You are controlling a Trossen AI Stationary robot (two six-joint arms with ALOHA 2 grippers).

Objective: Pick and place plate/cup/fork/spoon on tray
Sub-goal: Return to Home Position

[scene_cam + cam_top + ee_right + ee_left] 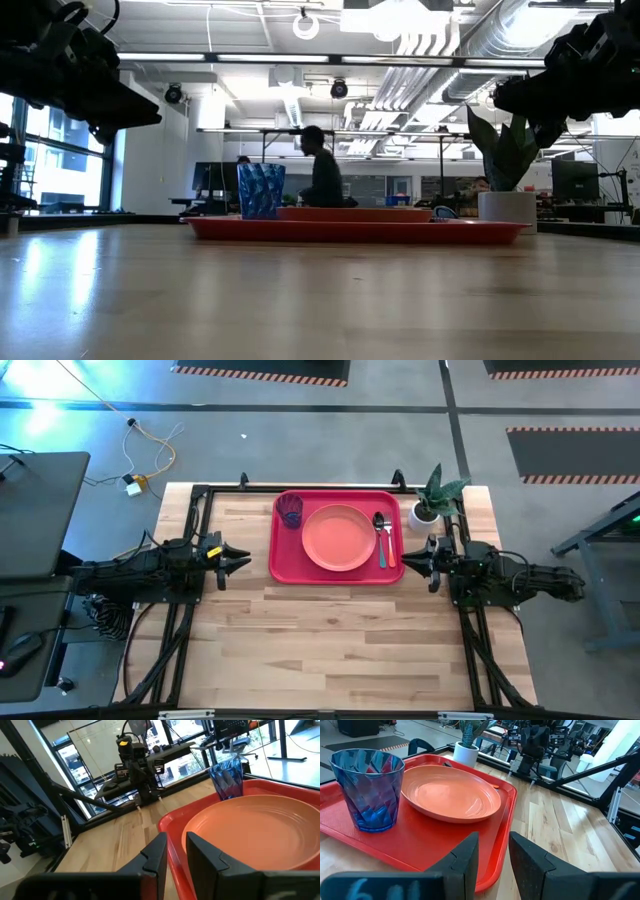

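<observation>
Left gripper [243,560] narrowly parted and empty, we saw, just beside the tray [288,567], right gripper [406,560] likewise at its opposite edge, plate [338,538], cup [291,510], spoon [380,532], fork [391,545] on it

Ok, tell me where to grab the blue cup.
Pinch the cup across its side walls, probably with the left tool, coming from the tray's left edge: it stands upright, and the plate crowds its right.
</observation>
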